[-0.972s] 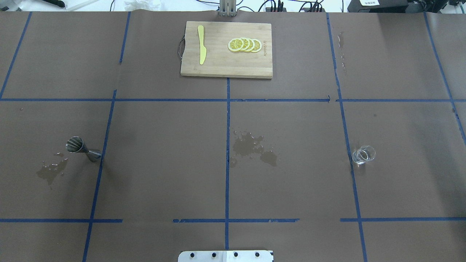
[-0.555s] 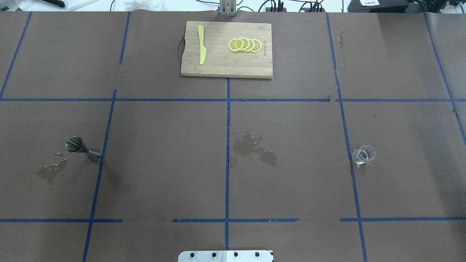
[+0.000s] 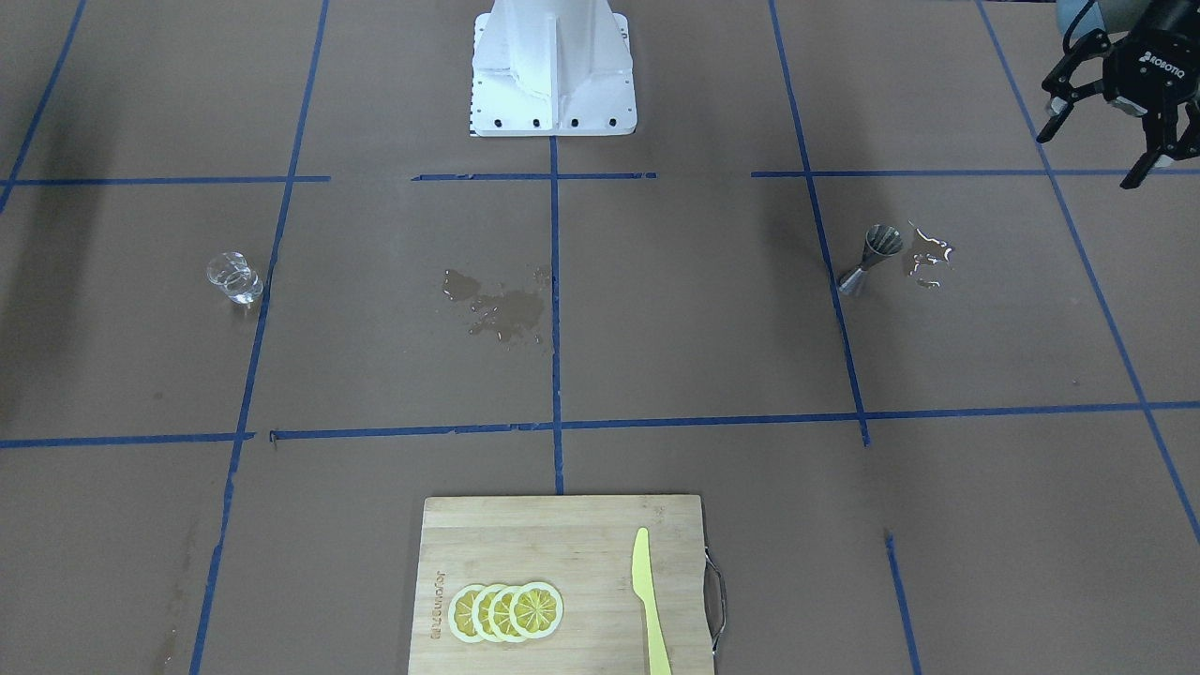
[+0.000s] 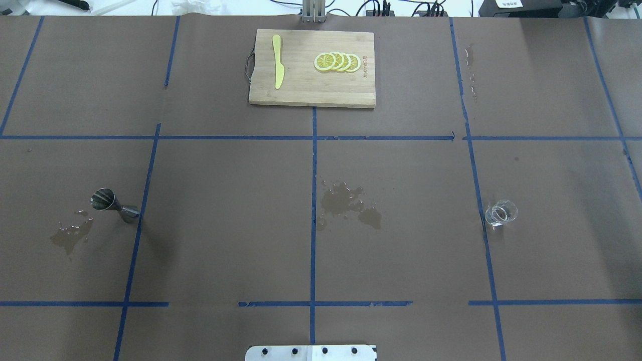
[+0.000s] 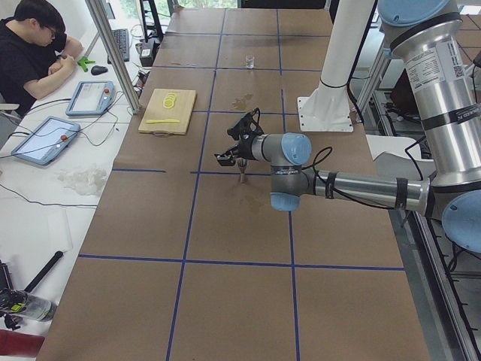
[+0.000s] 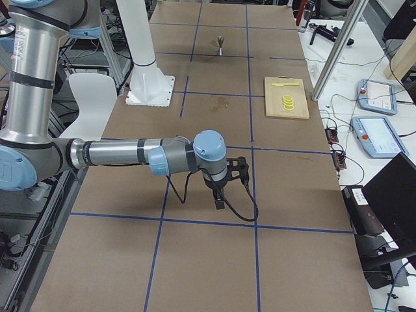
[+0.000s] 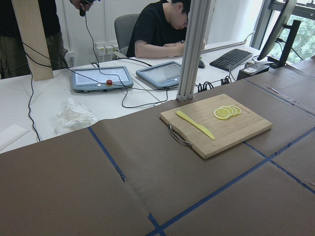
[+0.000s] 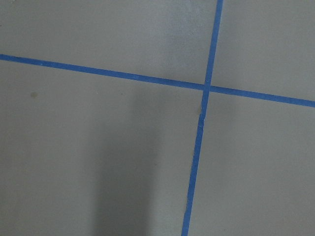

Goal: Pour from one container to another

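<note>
Blue-taped brown table (image 4: 225, 240) beside a white desk (image 7: 44, 105)

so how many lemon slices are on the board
4 lemon slices, overlapping in one row on the cutting board, on the half away from the yellow knife. Any beneath them would be hidden.

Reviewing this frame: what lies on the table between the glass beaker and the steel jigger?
In the overhead view, only a wet stain and blue tape lines lie between the beaker and jigger.
</note>
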`<move>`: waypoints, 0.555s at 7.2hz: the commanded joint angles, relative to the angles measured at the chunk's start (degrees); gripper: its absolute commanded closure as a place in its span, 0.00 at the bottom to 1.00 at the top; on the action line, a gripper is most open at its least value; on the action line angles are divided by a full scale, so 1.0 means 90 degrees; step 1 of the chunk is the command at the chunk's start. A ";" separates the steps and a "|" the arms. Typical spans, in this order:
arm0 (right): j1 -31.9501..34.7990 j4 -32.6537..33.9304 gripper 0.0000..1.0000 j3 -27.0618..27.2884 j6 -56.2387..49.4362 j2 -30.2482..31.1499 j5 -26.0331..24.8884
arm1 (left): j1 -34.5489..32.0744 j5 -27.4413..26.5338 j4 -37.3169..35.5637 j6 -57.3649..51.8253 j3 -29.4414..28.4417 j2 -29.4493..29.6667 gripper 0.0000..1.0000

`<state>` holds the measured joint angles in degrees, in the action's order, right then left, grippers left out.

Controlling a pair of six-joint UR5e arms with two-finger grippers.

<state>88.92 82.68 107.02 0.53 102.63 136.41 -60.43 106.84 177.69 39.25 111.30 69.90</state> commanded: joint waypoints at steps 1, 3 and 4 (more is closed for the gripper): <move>0.0051 0.0003 0.00 0.0004 0.0000 0.0013 0.0000 | 0.0656 -0.1046 0.0149 0.0257 0.0006 -0.0023 0.00; 0.0071 -0.0007 0.00 -0.0006 0.0000 0.0013 0.0000 | 0.2281 -0.3294 0.0149 0.0918 -0.0004 -0.0033 0.00; 0.0071 0.0002 0.00 -0.0006 0.0000 0.0013 0.0000 | 0.3141 -0.4506 0.0140 0.1203 -0.0062 -0.0033 0.00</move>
<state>89.50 82.65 107.00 0.53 102.74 136.40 -41.56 79.36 179.00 46.61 111.16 69.64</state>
